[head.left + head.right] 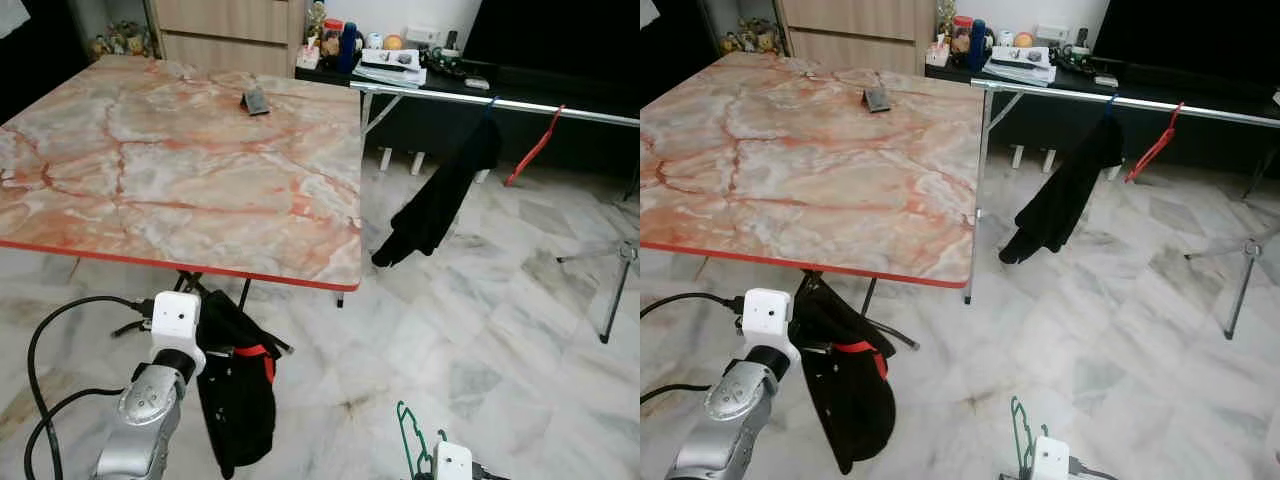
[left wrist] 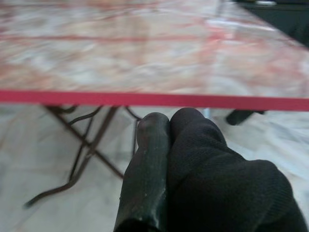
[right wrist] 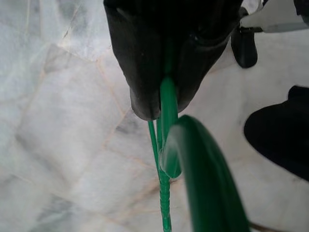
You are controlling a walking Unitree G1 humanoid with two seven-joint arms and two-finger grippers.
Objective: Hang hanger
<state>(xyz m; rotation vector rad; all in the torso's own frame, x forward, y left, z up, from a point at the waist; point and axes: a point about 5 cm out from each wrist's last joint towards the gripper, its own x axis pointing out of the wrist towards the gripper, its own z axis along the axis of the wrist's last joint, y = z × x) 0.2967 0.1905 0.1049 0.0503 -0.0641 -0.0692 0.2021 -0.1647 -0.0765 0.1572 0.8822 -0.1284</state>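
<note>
While my right pincer [image 3: 161, 104] is clamped on the thin green plastic hanger [image 1: 410, 440] low over the marble floor and my left pincer [image 2: 164, 145] grips a black cloth garment [image 1: 238, 385], the hanging itself remains, the silver metal rail [image 1: 520, 103] standing well apart.

Table [image 1: 180, 170] left, rail [image 1: 500, 100] w/ garment [image 1: 440, 195] behind-right

Silver left arm [image 1: 140, 425], white wrist housing [image 1: 176, 318], black cables [image 1: 45, 345]; black end effector fingers [image 3: 145, 67].
</note>
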